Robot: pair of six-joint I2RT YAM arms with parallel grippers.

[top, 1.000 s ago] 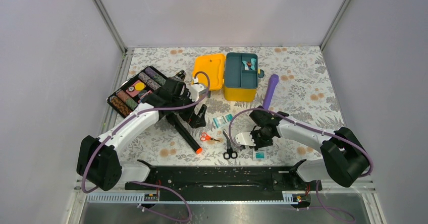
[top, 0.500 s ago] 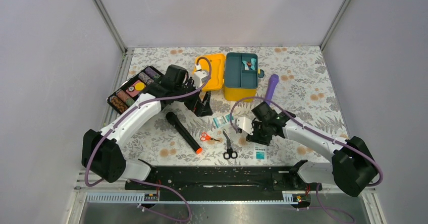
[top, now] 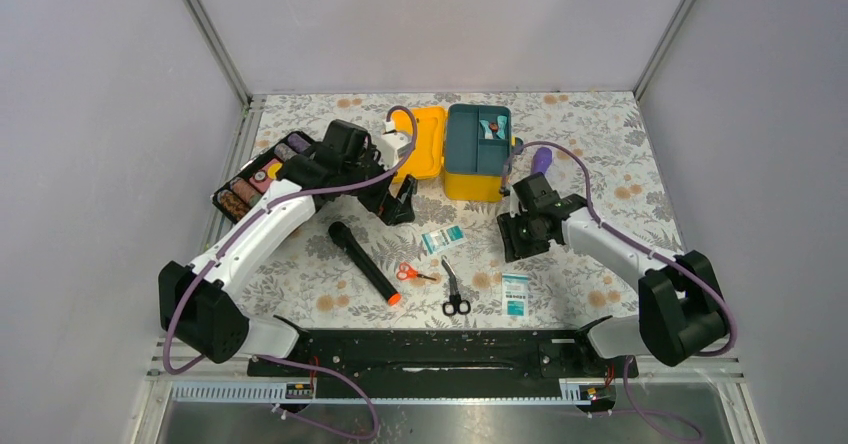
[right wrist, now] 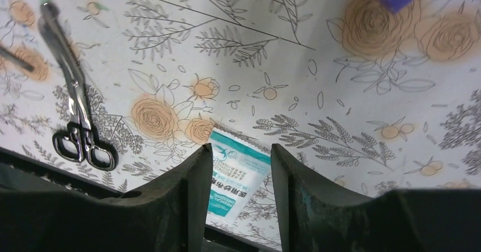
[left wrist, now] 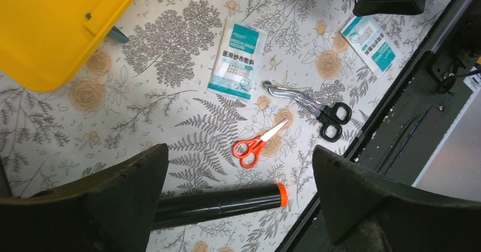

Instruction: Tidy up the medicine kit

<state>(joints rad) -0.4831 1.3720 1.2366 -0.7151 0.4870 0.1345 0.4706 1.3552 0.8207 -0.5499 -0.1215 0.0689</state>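
As the right fingers (right wrist: 190, 204) have drawn away, the packet (top: 515, 292) lies uncovered.

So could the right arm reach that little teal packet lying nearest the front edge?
Probably yes. The packet lies flat on the table, close by the right arm, whose jaws stand apart and empty; the black-handled scissors lie well aside.
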